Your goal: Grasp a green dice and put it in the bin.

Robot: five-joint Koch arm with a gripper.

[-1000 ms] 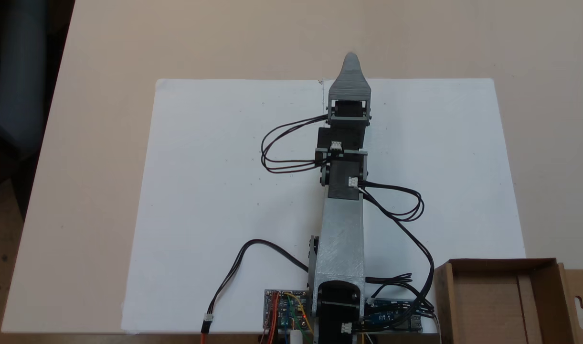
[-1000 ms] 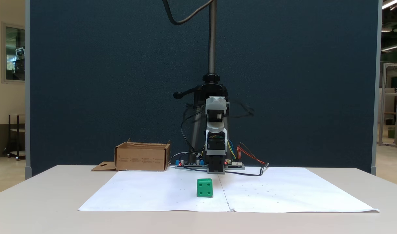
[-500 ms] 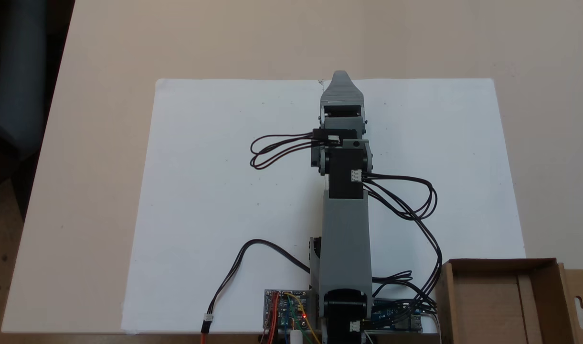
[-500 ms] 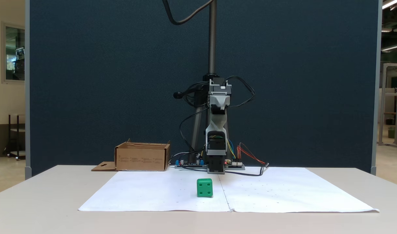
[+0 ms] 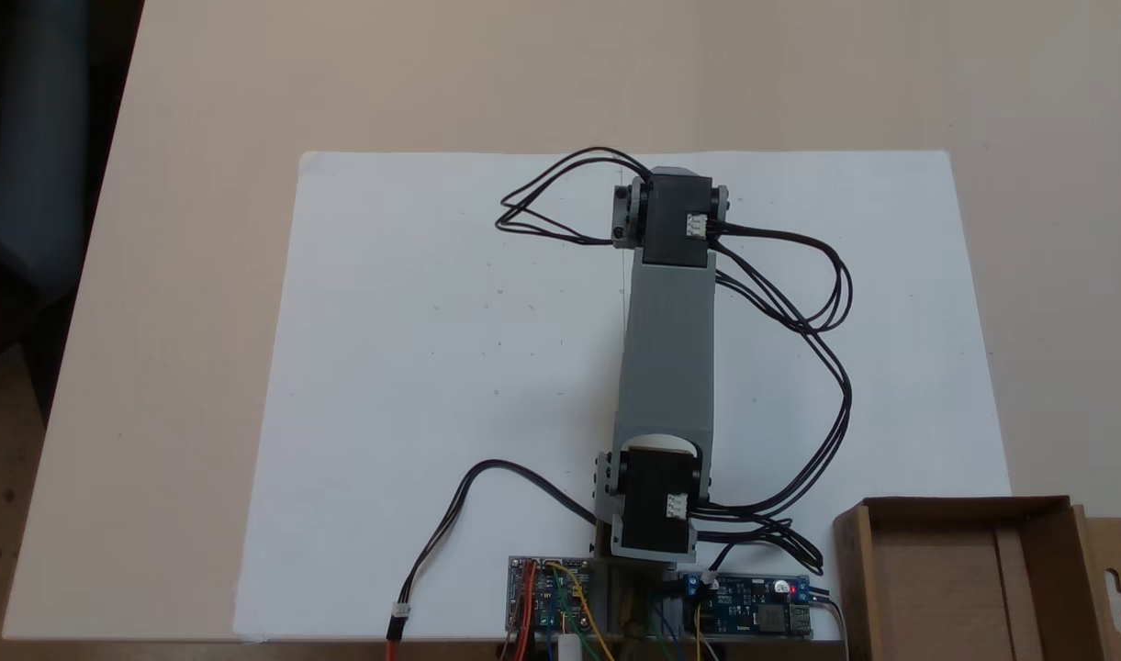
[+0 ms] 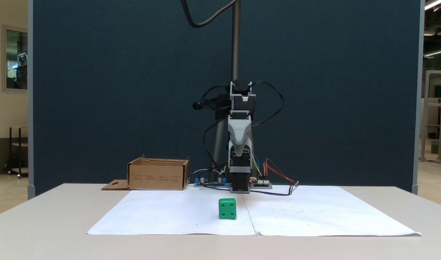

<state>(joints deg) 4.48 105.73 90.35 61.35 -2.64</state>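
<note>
Four pips face us on the green dice [image 6: 227, 208]; bin [image 6: 158, 174] print unreadable; gripper [image 6: 238, 153] state unclear.

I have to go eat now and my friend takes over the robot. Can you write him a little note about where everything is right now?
Pincer: points down, high above the table, holding nothing. I cannot tell if it is open or shut.
Green dice: sits on the white paper, in front of the arm's base and lower than the pincer, not touched.
Bin: the cardboard box stands by the arm's base, left of it in the front fixed view. Its inside looks empty from above.
Done: nothing picked up yet.
Left: lower the pincer onto the dice, grip it, carry it to the bin, drop it in.
</note>
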